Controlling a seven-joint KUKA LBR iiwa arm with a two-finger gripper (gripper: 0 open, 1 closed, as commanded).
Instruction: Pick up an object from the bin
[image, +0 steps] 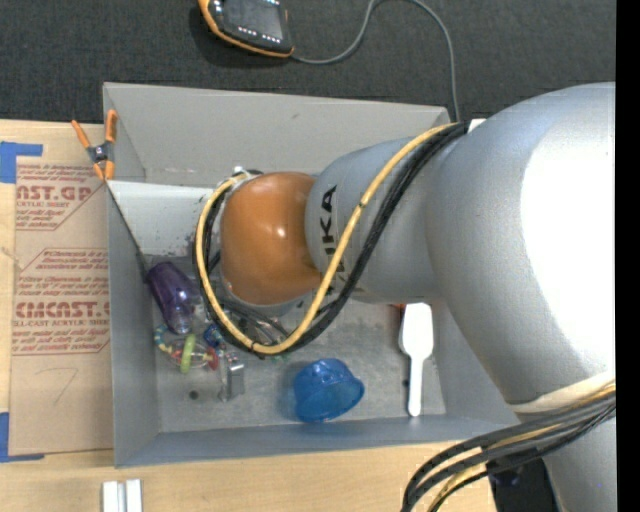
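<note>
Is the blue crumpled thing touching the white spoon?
Apart: the camera view shows bare bin floor between the blue crumpled thing and the white spoon.

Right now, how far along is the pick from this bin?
Done: the arm is down inside the bin, its gripper low by a heap of small colourful bits, near a purple piece. In hand: nothing visibly gripped. Left: grasping one thing and lifting it out. The blue lump and white spoon lie apart to the right.
</note>
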